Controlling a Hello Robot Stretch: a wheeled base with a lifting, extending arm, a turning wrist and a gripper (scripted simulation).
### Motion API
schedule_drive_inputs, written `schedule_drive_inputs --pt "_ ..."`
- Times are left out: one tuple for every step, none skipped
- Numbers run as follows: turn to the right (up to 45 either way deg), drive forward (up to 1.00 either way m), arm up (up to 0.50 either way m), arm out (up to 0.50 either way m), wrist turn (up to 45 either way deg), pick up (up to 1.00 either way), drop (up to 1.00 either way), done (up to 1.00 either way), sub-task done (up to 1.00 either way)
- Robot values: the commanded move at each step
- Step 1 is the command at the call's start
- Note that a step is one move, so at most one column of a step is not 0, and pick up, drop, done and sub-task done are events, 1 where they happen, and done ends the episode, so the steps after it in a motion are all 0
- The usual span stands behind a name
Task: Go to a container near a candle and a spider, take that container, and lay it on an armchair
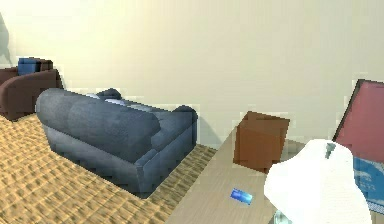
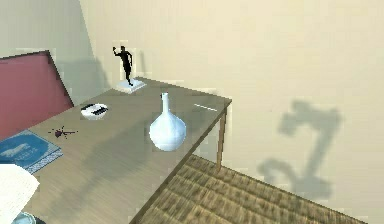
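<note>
A pale blue-white vase (image 2: 167, 125) with a thin neck stands upright on a grey-brown table (image 2: 120, 165). A small dark spider (image 2: 62, 131) lies on the tabletop to the vase's left. Between them, farther back, sits a small white and black thing (image 2: 95, 110). A dark red armchair (image 1: 22, 95) stands at the forward view's far left, with something blue (image 1: 33, 66) on its top.
A blue sofa (image 1: 115, 130) stands beside the armchair. A white bulky object is close in front of the cameras. On the table (image 1: 215, 185) are a brown box (image 1: 262, 140), a small blue thing (image 1: 240, 196), a black figurine (image 2: 124, 65) and a blue book (image 2: 25, 150). A dark red panel (image 2: 30, 95) rises at its back.
</note>
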Motion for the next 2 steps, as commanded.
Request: schedule_drive_inputs --pt "0.0 0.0 0.38 0.0 0.0 0.0 0.0 0.0 0.0" --pt "0.0 0.0 0.0 0.44 0.0 0.0 0.0 0.0 0.0"
